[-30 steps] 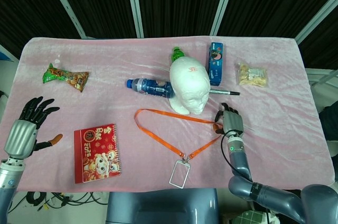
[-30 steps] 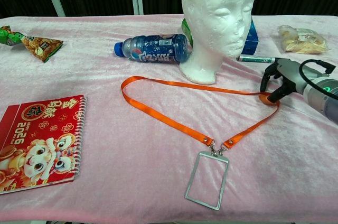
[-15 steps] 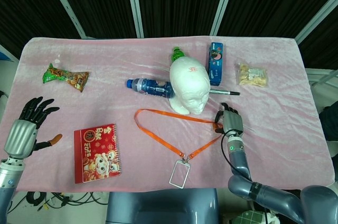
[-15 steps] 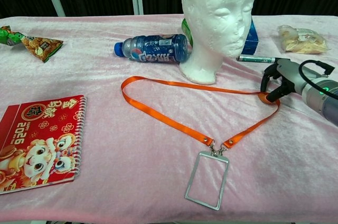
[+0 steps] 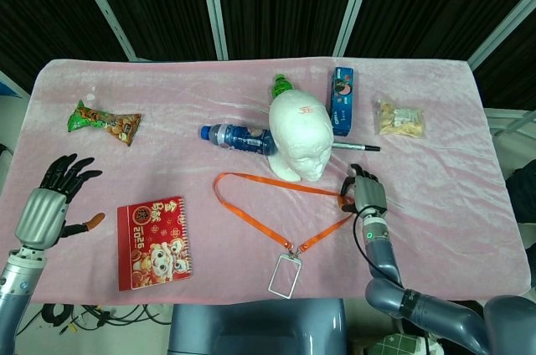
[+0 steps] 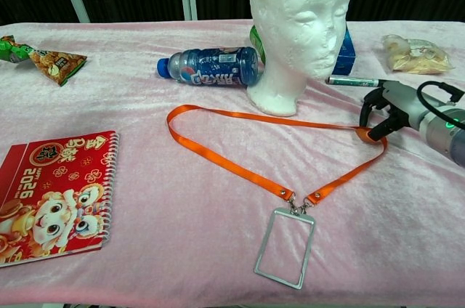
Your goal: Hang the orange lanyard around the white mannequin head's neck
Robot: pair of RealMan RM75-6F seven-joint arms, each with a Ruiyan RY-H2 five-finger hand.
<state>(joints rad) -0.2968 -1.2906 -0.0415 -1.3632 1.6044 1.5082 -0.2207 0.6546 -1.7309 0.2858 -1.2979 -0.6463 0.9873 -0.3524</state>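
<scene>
Chest view | blue bottle (image 6: pixel 211 66) lying, capped | right hand (image 6: pixel 389 108) pinches lanyard (image 6: pixel 240 164)

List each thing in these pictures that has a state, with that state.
Orange lanyard: flat on table, not on neck.
White foam mannequin head: upright.
Blue plastic bottle: lying, capped.
Red spiral notebook: closed.
Right hand: fingertips at lanyard's bend.
Left hand: open, empty.

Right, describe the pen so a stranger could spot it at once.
Find the white mannequin head mid-table. Just to its right, in front of the blue box, the pen lies flat on the pink cloth. It is the only thin dark stick there.
</scene>
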